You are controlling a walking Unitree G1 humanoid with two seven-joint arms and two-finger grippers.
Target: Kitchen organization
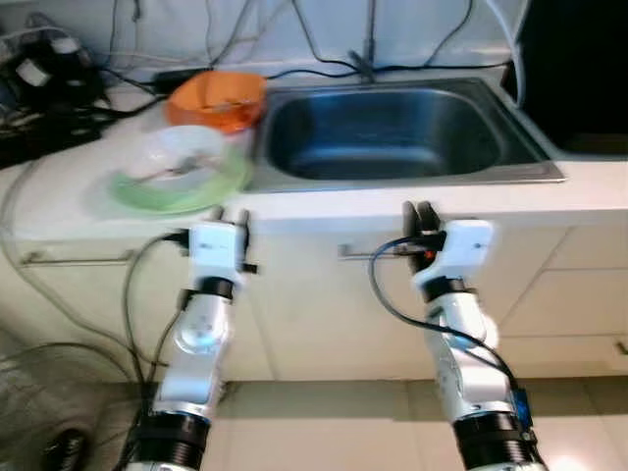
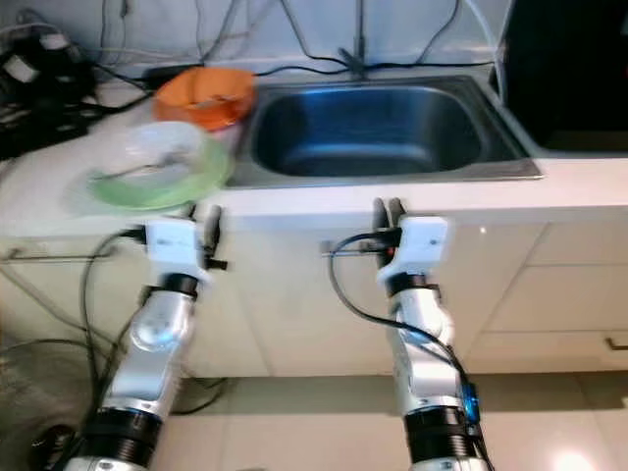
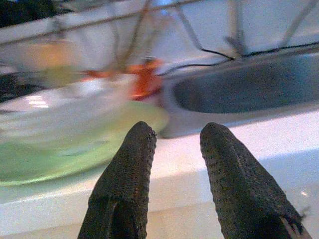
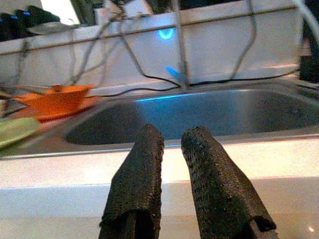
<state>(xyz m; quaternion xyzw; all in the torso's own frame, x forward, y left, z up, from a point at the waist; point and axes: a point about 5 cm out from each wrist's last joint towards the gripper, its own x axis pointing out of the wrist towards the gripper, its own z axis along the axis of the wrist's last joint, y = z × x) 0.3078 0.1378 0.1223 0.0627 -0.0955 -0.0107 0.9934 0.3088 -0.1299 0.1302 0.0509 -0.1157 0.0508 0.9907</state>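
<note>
A green plate with a clear bowl on it sits on the white counter, left of the steel sink. Behind them stands an orange bowl. My left gripper is raised to the counter's front edge just below the green plate, open and holding nothing. My right gripper is at the counter edge in front of the sink, its fingers a narrow gap apart with nothing between them.
A faucet and several dark cables run along the back wall. A black appliance stands right of the sink. Cabinet fronts with a metal handle lie below the counter. A wire fan stands on the floor at the left.
</note>
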